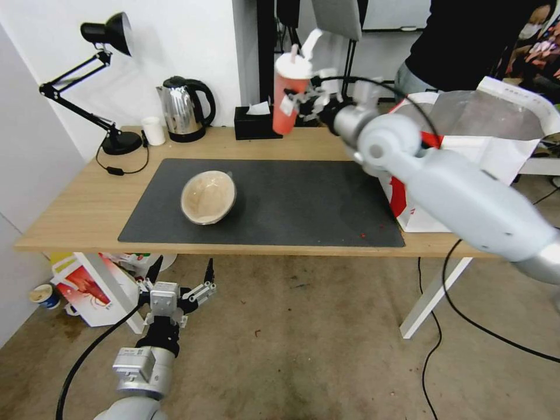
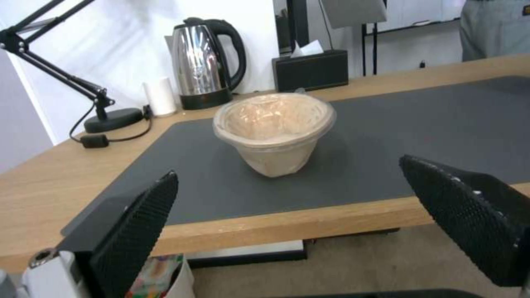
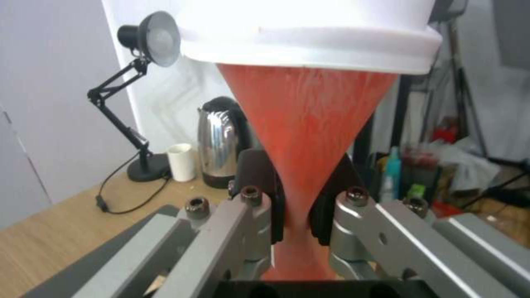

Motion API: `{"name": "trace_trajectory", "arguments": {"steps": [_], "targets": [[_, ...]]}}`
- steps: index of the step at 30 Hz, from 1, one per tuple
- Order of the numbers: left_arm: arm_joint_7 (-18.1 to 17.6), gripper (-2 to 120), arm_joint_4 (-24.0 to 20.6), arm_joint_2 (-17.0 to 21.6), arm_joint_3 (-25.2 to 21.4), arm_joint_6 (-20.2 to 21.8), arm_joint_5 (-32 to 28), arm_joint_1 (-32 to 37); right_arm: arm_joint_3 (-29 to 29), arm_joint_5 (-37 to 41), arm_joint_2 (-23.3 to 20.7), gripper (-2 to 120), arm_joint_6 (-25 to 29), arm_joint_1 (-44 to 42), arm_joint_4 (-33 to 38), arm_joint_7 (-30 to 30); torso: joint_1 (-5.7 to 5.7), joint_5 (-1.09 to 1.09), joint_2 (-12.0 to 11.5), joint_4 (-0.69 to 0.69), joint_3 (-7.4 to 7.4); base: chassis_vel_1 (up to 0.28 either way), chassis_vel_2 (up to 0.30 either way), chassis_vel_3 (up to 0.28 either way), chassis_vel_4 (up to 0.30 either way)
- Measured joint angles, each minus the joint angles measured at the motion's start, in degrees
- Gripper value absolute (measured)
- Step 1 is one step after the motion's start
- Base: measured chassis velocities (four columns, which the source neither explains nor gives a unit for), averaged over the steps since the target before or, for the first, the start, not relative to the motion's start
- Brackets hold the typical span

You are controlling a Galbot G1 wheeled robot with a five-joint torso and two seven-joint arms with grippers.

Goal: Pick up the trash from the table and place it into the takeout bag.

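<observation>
Worktop (image 1: 76,216) carried a dark mat (image 1: 303,204). The bag (image 1: 496,146) stood at the worktop's right end, mouth open, foil lining showing. Right arm reached out above the mat's far edge; right gripper (image 1: 298,104) had its fingers (image 3: 259,207) clamped on the lower body of the cup (image 1: 289,93), which was held in the air, lid up, left of the bag and clear of the worktop. Left gripper (image 1: 181,274) hung low in front of the worktop's near edge, fingers (image 2: 138,231) spread wide, holding nothing. The tan bowl (image 1: 208,197) sat on the mat's left half, tipped in head view. Kettle (image 1: 184,108), lamp (image 1: 105,81), tissue box (image 1: 256,121) along the far edge.
</observation>
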Motion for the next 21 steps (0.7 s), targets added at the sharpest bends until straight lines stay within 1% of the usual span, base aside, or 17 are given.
{"name": "trace_trajectory", "arguments": {"steps": [1, 2, 3, 7, 8, 12, 13, 17, 18, 21], "targets": [[0.0, 100, 0.0, 0.0, 0.0, 0.0, 0.0, 0.0, 0.7, 0.1, -1.6, 7, -0.2, -0.4, 1.7, 0.6, 0.00, 0.01, 0.0, 0.00, 0.00, 0.000, 0.000, 0.000, 0.000], [0.0, 100, 0.0, 0.0, 0.0, 0.0, 0.0, 0.0, 0.7, 0.1, -1.6, 7, -0.2, -0.4, 1.7, 0.6, 0.00, 0.01, 0.0, 0.00, 0.00, 0.000, 0.000, 0.000, 0.000], [0.0, 100, 0.0, 0.0, 0.0, 0.0, 0.0, 0.0, 1.2, 0.3, -2.6, 7, -0.4, -0.6, 2.7, 1.0, 0.00, 0.01, 0.0, 0.00, 0.00, 0.000, 0.000, 0.000, 0.000], [0.0, 100, 0.0, 0.0, 0.0, 0.0, 0.0, 0.0, 4.4, 2.6, -7.9, 7, -2.0, -1.5, 8.0, 3.1, 0.00, -0.01, 0.0, 0.01, -0.01, 0.000, 0.000, 0.000, 0.000], [0.0, 100, 0.0, 0.0, 0.0, 0.0, 0.0, 0.0, 4.4, 2.6, -7.9, 7, -2.0, -1.5, 8.0, 3.1, 0.00, -0.01, 0.0, 0.01, -0.01, 0.000, 0.000, 0.000, 0.000], [0.0, 100, 0.0, 0.0, 0.0, 0.0, 0.0, 0.0, 7.0, 5.5, -13.5, 7, -3.1, -1.8, 11.8, 5.5, 0.00, 0.00, 0.0, 0.01, 0.00, 0.000, 0.000, 0.000, 0.000], [0.0, 100, 0.0, 0.0, 0.0, 0.0, 0.0, 0.0, 7.0, 5.5, -13.5, 7, -3.1, -1.8, 11.8, 5.5, 0.00, 0.00, 0.0, 0.01, 0.00, 0.000, 0.000, 0.000, 0.000], [0.0, 100, 0.0, 0.0, 0.0, 0.0, 0.0, 0.0, 11.2, 7.6, -18.9, 7, -3.8, -4.4, 13.7, 5.5, 0.00, 0.01, 0.0, -0.01, -0.01, 0.000, 0.000, 0.000, 0.000], [0.0, 100, 0.0, 0.0, 0.0, 0.0, 0.0, 0.0, 11.2, 7.6, -18.9, 7, -3.8, -4.4, 13.7, 5.5, 0.00, 0.01, 0.0, -0.01, -0.01, 0.000, 0.000, 0.000, 0.000], [0.0, 100, 0.0, 0.0, 0.0, 0.0, 0.0, 0.0, 13.8, 8.7, -22.5, 7, -3.9, -6.2, 14.2, 5.0, 0.00, 0.00, 0.0, 0.01, 0.00, 0.000, 0.000, 0.000, 0.000]]}}
